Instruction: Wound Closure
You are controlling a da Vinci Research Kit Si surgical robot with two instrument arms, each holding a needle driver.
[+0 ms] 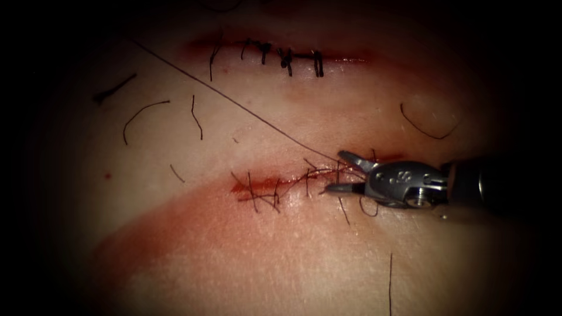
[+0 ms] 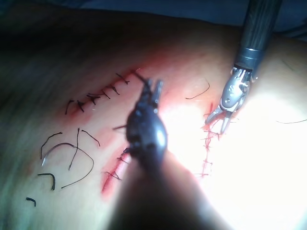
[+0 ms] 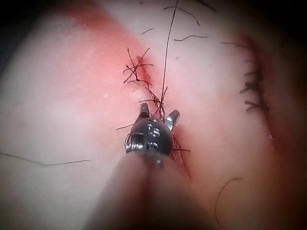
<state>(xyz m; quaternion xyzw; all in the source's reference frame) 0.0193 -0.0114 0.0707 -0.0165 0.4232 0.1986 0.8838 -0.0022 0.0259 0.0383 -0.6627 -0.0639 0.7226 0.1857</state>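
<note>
Thread (image 1: 234,100), thin and limp, likely slips; best pinched near the cut (image 1: 281,184). Right pincer (image 1: 341,172) spread, empty; left pincer (image 2: 151,86) unclear.

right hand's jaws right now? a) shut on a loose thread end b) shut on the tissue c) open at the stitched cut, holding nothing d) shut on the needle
c: the right hand has its jaws spread apart at the right end of the cut, with nothing gripped between them.
</note>
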